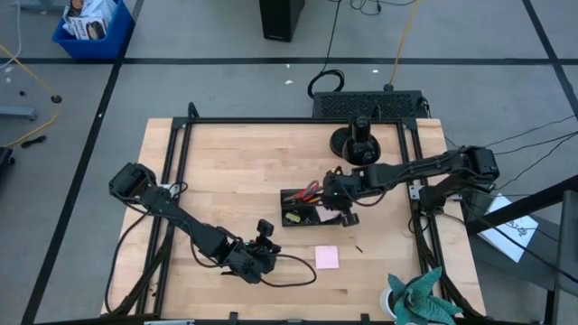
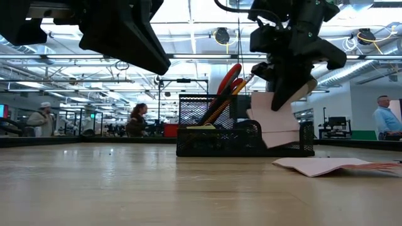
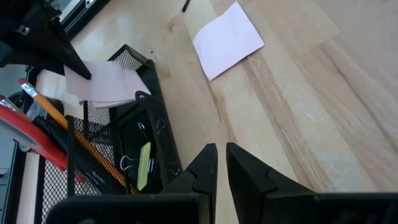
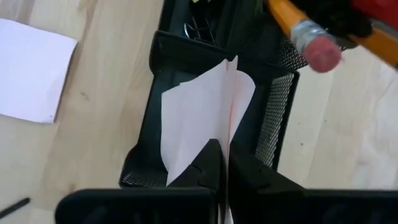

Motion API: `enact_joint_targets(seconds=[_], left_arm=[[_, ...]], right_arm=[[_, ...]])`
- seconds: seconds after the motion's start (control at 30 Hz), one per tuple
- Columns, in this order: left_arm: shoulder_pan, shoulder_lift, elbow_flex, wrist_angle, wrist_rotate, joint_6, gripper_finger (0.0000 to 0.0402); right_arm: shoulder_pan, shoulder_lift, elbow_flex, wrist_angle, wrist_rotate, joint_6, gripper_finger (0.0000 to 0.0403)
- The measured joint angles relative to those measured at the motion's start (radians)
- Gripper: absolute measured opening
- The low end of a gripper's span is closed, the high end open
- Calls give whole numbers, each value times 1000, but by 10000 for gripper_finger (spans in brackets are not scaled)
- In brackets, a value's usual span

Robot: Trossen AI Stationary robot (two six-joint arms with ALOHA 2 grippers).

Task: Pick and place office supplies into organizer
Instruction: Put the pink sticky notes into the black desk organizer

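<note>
L gripper (image 1: 265, 236) is raised at approx 7 o'clock over the table (image 1: 235, 171), near the front edge, fingers (image 3: 205, 168) together w/ only a thin slit between, nothing in them; it points toward the organizer.

Just past it, at approx 5 o'clock from table centre, a pink sticky note (image 1: 327, 257) lies flat on the wood, well apart from the organizer; the low view shows it at right w/ its edge slightly lifted. A small dark pen-like piece (image 1: 358, 246) lies at 3 o'clock of that note, near it.

Mid-table, the black mesh organizer (image 1: 302, 208) holds red-handled scissors (image 1: 309, 190) and an orange pencil (image 3: 53, 112) leaning in its tall section; binder clips (image 3: 127, 163) and a yellow-green piece (image 3: 143, 165) lie in a low compartment.

R gripper (image 1: 346, 206) is at the organizer's 3 o'clock end, fingers (image 4: 208, 165) clamped on a pink sticky-note sheet (image 4: 199, 121). The sheet hangs bent and tilted over the end compartment; lower edge looks inside the mesh walls, but whether it touches the floor can't be told.

Farther back, at 12 o'clock of the organizer, a round black stand base (image 1: 359, 140) is near the table's rear edge. In the low view, people stand in the room beyond.
</note>
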Motion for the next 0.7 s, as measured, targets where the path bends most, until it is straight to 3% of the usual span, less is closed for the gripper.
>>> enact_joint_targets(seconds=[0.2, 0.7], left_arm=[[0, 0, 0, -7, 1, 0, 42], [0, 1, 0, -18, 2, 0, 42]], right_arm=[[-18, 5, 0, 16, 1, -44, 4], [-88, 34, 0, 17, -4, 46, 4]])
